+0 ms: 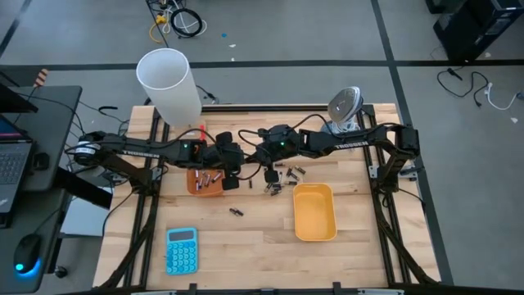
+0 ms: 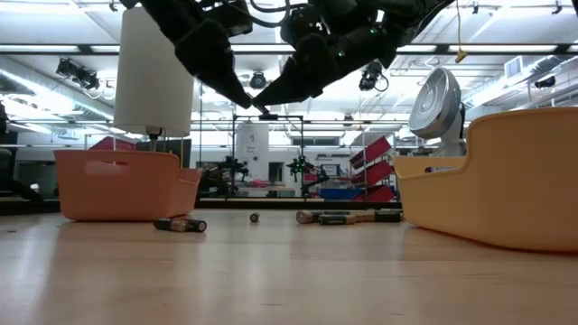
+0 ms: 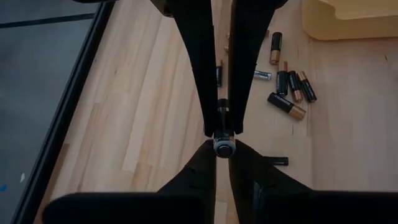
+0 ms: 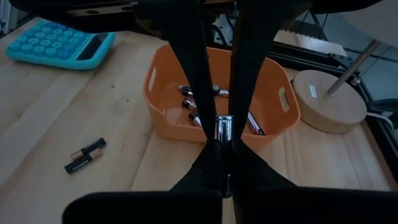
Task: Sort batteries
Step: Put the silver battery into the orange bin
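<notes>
Handover step, by the look of it — both grippers meet mid-frame above the wooden slatted table (image 1: pixel 246 238). The left gripper (image 3: pixel 222 132) pinches one small silvery cylindrical battery (image 3: pixel 223 144). Next, likely: one lets go, then drop into the orange plastic tray (image 4: pixel 163 118) — smooth, rounded walls.

both arms reach inward above mid-table, left hand (image 3: pixel 224 134) and right hand (image 4: pixel 224 134) meeting tip-to-tip, fingers closed.
</notes>
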Tool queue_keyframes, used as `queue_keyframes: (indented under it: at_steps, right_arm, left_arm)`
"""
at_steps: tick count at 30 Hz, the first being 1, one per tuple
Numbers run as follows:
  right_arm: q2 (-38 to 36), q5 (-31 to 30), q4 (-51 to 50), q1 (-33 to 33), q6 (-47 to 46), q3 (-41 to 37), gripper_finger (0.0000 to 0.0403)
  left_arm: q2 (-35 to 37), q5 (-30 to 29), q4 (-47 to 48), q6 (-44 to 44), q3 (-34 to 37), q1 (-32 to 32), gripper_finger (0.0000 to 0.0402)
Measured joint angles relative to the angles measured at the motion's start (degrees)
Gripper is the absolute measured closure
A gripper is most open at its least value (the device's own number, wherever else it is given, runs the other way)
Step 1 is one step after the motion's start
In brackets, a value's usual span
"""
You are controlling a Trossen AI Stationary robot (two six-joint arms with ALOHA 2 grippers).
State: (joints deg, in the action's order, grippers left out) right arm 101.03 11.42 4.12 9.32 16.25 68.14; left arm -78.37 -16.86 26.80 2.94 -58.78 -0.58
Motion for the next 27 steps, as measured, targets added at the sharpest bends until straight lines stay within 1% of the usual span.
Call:
queue_keyframes:
  at_steps: [3, 6, 8, 14, 17, 27]
  right_arm:
    - [0.0, 0.02, -0.02, 0.0, 0.0, 0.0, 0.04]
    - [0.0, -0.65, -0.02, 0.0, 0.0, 0.0, 0.04]
    - [0.0, -1.95, 0.0, -0.03, 0.02, 0.0, 0.04]
    - [0.0, -2.35, -0.07, -0.09, 0.28, 0.0, 0.04]
    - [0.0, -2.43, -0.07, -0.13, 0.35, 0.01, 0.04]
    - [0.0, -2.43, -0.09, -0.13, 0.42, 0.02, 0.04]
  left_arm:
    - [0.0, -0.02, 0.11, -0.01, 0.0, 0.0, 0.0374]
    - [0.0, -0.05, 0.06, -0.44, 0.0, -0.02, 0.0371]
    - [0.0, 0.04, -0.05, -0.46, 0.0, -0.06, 0.0361]
    - [0.0, -0.02, -1.45, -0.42, 0.04, -0.04, 0.0319]
    - [0.0, -0.02, -1.5, -0.43, 0.04, -0.04, 0.0306]
    - [0.0, 0.0, -1.57, -0.44, 0.04, -0.04, 0.0306]
